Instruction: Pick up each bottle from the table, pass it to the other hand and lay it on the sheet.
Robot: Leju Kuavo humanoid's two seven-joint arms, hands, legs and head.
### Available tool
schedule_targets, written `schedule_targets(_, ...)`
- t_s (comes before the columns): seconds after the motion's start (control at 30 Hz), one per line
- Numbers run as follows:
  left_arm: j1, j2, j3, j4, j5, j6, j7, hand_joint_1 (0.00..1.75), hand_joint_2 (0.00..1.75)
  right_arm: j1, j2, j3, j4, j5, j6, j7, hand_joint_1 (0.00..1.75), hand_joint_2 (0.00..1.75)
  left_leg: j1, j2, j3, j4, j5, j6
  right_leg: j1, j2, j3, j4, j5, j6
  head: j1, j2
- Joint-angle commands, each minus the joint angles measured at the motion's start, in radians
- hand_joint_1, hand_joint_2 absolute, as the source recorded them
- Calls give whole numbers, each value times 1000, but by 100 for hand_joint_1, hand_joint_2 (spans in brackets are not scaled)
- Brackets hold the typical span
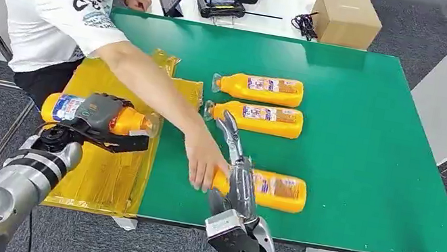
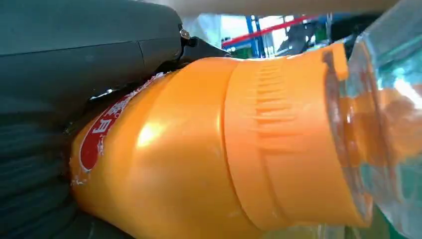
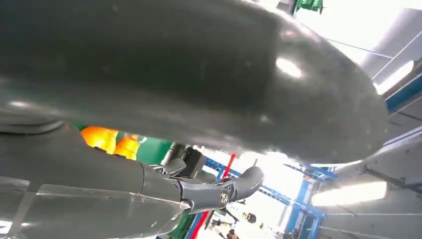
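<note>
Left hand [image 1: 100,120] grips a bottle [image 1: 72,110] over the yellow sheet [image 1: 99,177] at the surface's left edge. Lower it flat, then release. Right hand [image 1: 237,169] hovers with fingers spread, holding nothing, above the near-edge bottle [image 1: 278,191] that a person's hand [image 1: 203,160] touches.

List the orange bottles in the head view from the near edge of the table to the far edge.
Bottle under the person's hand near the front edge → bottle held by the left hand over the yellow sheet → middle bottle on the green mat → farthest bottle.
</note>
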Motion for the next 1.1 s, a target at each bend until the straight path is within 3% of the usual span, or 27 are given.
schedule_targets(0.03, -30, 29, -45, 94, -23, -42, 41, 175, 175, -37, -12, 12, 54, -2, 9, 4, 0, 0, 2, 3, 4, 0, -1, -2, 2, 2, 3, -1, 0, -2, 0, 0)
schedule_targets(0.6, 1, 13, 7, 94, 42, -67, -10, 175, 175, -39, -9, 13, 61, 1, 6, 7, 0, 0, 1, 2, 3, -1, -1, -1, 1, 1, 3, -1, 0, -2, 0, 0)
schedule_targets(0.67, 7, 5, 25, 94, 71, -88, -34, 155, 175, -40, -10, 13, 64, 2, 6, 9, 0, 0, 1, 2, 3, 0, -1, -2, 2, 2, 3, -1, 0, -2, 0, 0)
schedule_targets(0.7, 11, 2, 39, 92, 94, -99, -48, 112, 175, -41, -9, 13, 66, 2, 4, 9, 0, 0, 2, 2, 4, 0, -2, -2, 2, 2, 4, -1, -1, -3, 0, 0)
schedule_targets(0.73, 14, 0, 37, 94, 96, -110, -57, 44, 175, -41, -9, 13, 68, 2, 3, 9, 0, 0, 1, 2, 2, -1, 0, -1, 1, 1, 1, -1, 0, -1, 0, 0)
schedule_targets(0.8, 17, -2, 51, 100, 125, -155, -72, 3, 175, -44, -9, 12, 71, 2, 2, 10, 0, 0, 1, 1, 3, -1, -1, -1, 1, 1, 3, -1, 0, -2, 0, 0)
schedule_targets(0.87, 21, -2, 59, 101, 144, -183, -87, 0, 175, -47, -10, 12, 74, 1, 4, 11, 0, 0, 1, 2, 3, -1, -1, -1, 1, 1, 3, -1, 0, -2, 0, 0)
schedule_targets(0.9, 23, 1, 59, 103, 157, -218, -102, 0, 0, -49, -8, 10, 78, -1, 4, 11, 0, 0, 2, 2, 4, -1, -1, -2, 2, 2, 4, -2, 0, -3, 0, 0)
schedule_targets(1.1, 30, 1, 54, 99, 179, -252, -100, 0, 0, -53, -6, 9, 84, -5, 5, 11, 0, 0, 1, 3, 5, -1, -1, -2, 1, 2, 5, -2, 0, -2, 0, 0)
